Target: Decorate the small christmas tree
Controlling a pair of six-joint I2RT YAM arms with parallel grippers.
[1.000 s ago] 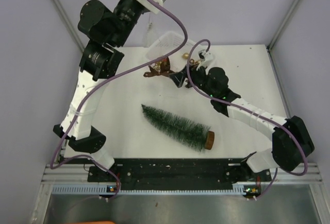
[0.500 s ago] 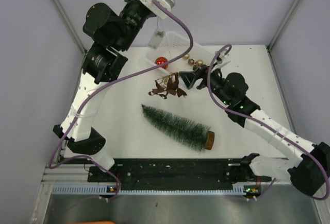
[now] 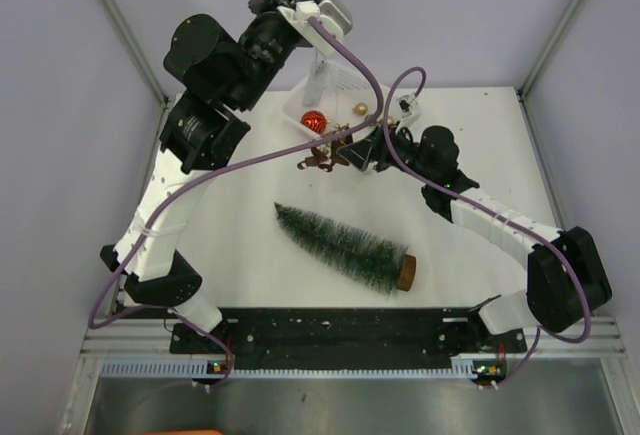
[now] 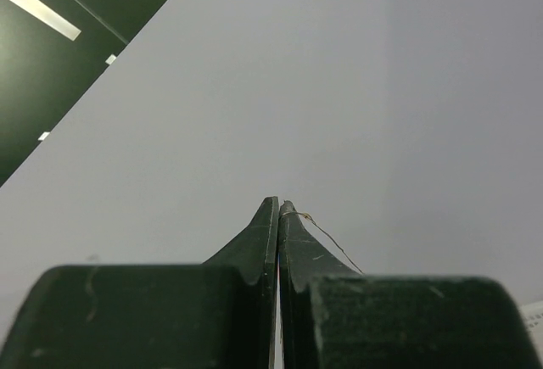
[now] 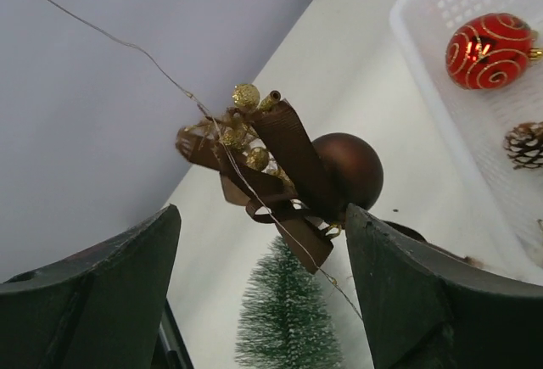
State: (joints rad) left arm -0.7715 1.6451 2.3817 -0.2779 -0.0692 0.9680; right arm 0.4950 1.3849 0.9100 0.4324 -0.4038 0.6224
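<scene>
Pale lilac-grey walls (image 3: 470, 15) close in a matte white counter (image 3: 240, 235). The small christmas tree (image 3: 345, 247) lies on its side on that counter, nearer the arm bases than the right claw (image 5: 261, 216) and well apart from it. It is a slim cone of dark frosted bristles ending in a round brown wooden disc (image 3: 406, 273). Just to this claw's right sits a white plastic basket (image 5: 424, 38) with a gridded, perforated wall. Inside are a glossy red bauble (image 5: 490, 51) with gold glitter swirls and a scaly pine cone (image 5: 526, 144). The right claw stands wide, gripping nothing. Ahead of its fingers hangs a cluster (image 5: 288, 153) of brown satin ribbon, gold beads and a matte brown ball (image 5: 352, 170). The left claw (image 4: 279, 209), held high against the back wall, is pinched tight on a thin gold wire (image 4: 331, 246). In the right wrist view a fine wire crosses the cluster and climbs away to the left.
</scene>
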